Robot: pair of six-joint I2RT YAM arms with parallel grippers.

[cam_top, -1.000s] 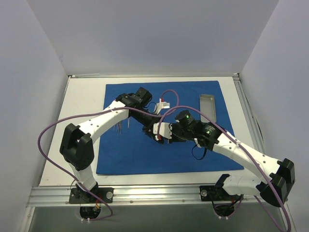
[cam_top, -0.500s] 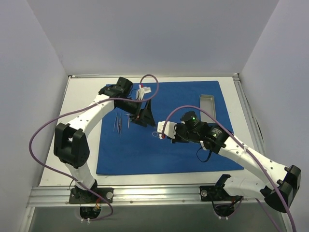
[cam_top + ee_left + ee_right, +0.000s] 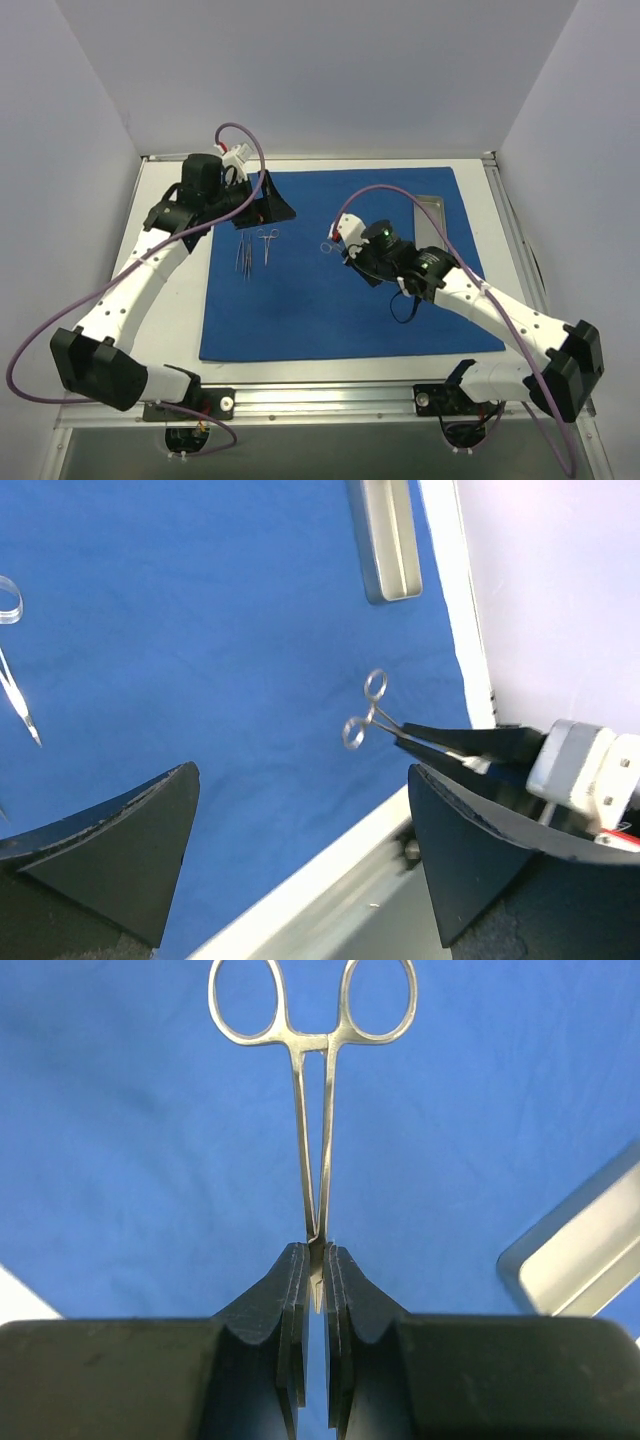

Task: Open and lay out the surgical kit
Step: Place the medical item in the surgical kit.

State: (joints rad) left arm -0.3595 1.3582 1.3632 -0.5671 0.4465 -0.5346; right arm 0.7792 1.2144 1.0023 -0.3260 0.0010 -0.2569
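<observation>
1. The surgical kit was already open. Its blue cloth (image 3: 350,300) lay spread flat as one big sheet and covered most of the table (image 3: 185,320).
2. One pair of ring-handled forceps (image 3: 312,1110) was off the cloth's row of tools and in the grip of the right pincer (image 3: 313,1260). The pincer was closed tight on the tip end, and the two rings pointed away from it towards the left. It held them over the middle of the cloth, slightly to the far side. I could not tell whether the rings brushed the fabric.
3. A small group of laid-out instruments (image 3: 254,252) rested on the far left part of the cloth. They were thin silver pieces lying side by side, running near to far. They were too small for me to count with confidence.
4. The left pincer (image 3: 266,203) hovered just beyond that group, over the far left corner of the cloth. Its fingers were spread wide and there was nothing between them.
5. A long metal tray (image 3: 430,216) sat on the far right part of the cloth, well apart from the row of tools.
6. By my reckoning the job was well along. The unwrapping looked finished and some tools were set out. The held forceps had yet to be placed, probably beside the others. I saw no other loose pieces waiting, though the arms hid parts of the cloth.
</observation>
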